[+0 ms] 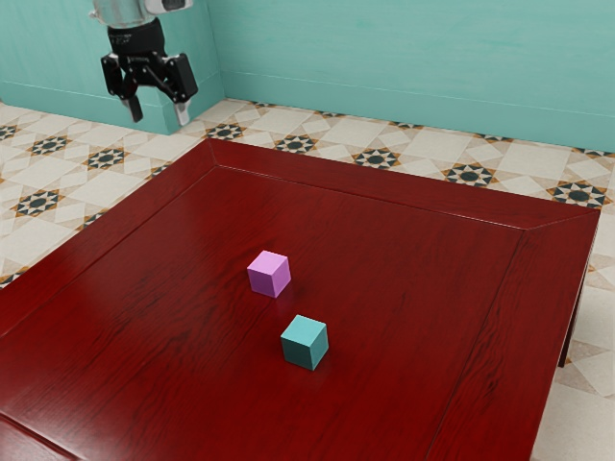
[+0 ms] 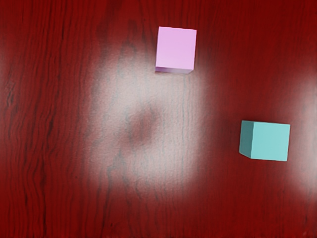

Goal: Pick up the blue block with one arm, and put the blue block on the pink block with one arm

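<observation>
Hovering high at the exterior view's upper left, my black two-finger gripper (image 1: 159,108) points downward with its jaws spread apart and nothing between them. It is well apart from both blocks.

The small turquoise-blue block (image 1: 305,342) sits flat on the dark red wooden table (image 1: 432,317), near the middle, and nothing touches it. The small pink block (image 1: 269,274) stands near it, a little farther from the exterior camera and toward the exterior view's left. The two are close but do not touch.

From the wrist camera I look down on the pink block (image 2: 176,49) and the turquoise-blue block (image 2: 265,140), with bare wood grain between them. Beyond the table I see a star-patterned tile floor (image 1: 58,163) and a teal wall (image 1: 404,48).
</observation>
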